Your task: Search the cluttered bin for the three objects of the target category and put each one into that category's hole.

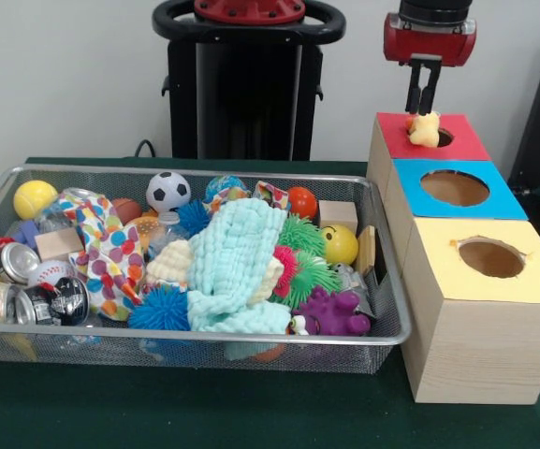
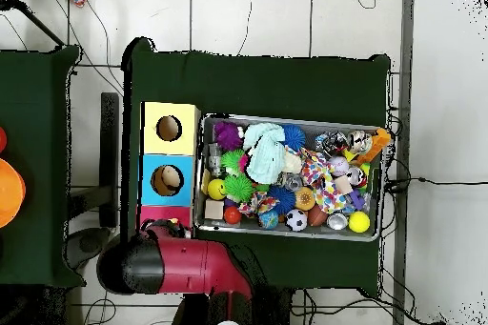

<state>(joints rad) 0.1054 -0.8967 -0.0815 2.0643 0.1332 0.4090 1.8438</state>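
My gripper [image 1: 424, 110] hangs over the red-topped box [image 1: 466, 142] at the back right. It is shut on a small yellow plush toy [image 1: 424, 130]. The toy's underside rests at the left rim of the red box's hole [image 1: 445, 137]. In the overhead view my red arm [image 2: 181, 264] covers the gripper and most of the red box [image 2: 162, 213]. The wire bin [image 1: 393, 281] to the left is heaped with toys, among them a purple plush [image 1: 330, 313], a yellow smiley ball [image 1: 340, 244] and a soccer ball [image 1: 167, 191].
A blue-topped box [image 1: 457, 187] and a yellow-topped box [image 1: 494, 257], each with a round hole, stand in a row in front of the red one. A mint cloth [image 1: 237, 262] lies over the bin's middle. Cans [image 1: 15, 264] sit at its left end.
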